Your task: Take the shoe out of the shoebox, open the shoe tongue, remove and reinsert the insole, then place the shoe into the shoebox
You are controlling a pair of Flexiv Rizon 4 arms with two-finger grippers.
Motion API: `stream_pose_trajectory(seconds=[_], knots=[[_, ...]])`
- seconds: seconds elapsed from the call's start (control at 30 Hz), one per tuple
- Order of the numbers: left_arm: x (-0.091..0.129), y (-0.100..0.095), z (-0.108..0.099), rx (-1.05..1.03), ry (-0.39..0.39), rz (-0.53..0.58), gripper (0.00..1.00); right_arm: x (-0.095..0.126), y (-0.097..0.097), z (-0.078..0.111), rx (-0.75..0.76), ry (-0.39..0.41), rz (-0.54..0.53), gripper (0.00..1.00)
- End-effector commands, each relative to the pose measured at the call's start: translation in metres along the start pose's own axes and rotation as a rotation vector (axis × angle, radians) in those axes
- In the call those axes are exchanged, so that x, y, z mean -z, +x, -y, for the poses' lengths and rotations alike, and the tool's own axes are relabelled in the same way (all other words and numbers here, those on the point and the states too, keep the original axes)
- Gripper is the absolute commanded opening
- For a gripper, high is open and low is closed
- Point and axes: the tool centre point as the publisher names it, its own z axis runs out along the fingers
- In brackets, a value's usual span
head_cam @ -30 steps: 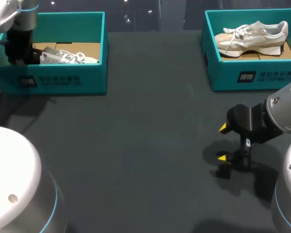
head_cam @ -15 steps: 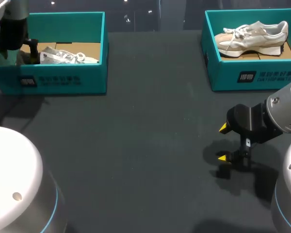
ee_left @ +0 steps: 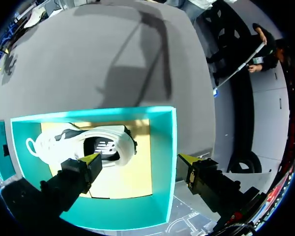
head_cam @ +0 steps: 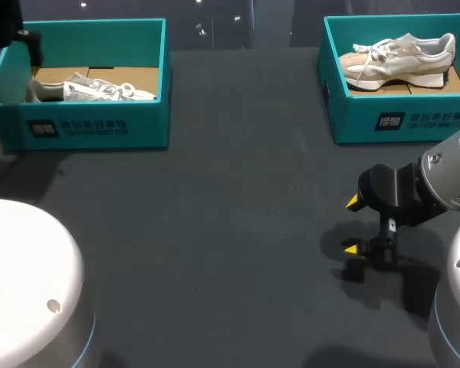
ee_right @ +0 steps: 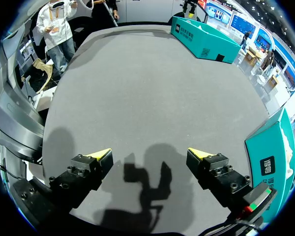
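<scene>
Hold the left tool [ee_left: 140, 159] wide open and empty above the left shoebox [head_cam: 100, 130], one tip over the white shoe [ee_left: 81, 141] inside, the other just outside the box's end wall. See that shoe upright on the box's floor. Have the right tool [head_cam: 353, 225], also wide open and empty, low over the bench [head_cam: 215, 230], well right of that box; farther right, a second shoebox [head_cam: 402, 123] with a pale shoe [head_cam: 399, 57].
</scene>
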Motion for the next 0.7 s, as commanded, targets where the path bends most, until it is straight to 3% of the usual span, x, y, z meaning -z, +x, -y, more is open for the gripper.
stream_pose_trajectory(seconds=[0.03, 0.27, 0.7], knots=[[0.03, 0.005, 0.011, -0.001, -0.001, -0.004, 1.0, 0.0, 0.002, 0.0, 0.0, 0.0, 0.003, 1.0], [0.053, 0.012, 0.019, 0.006, -0.003, 0.024, 1.0, 0.0, 0.002, 0.0, 0.0, 0.0, 0.003, 1.0], [0.061, 0.015, 0.025, 0.011, 0.011, 0.081, 1.0, 0.0, 0.002, 0.0, 0.0, 0.0, 0.003, 1.0]])
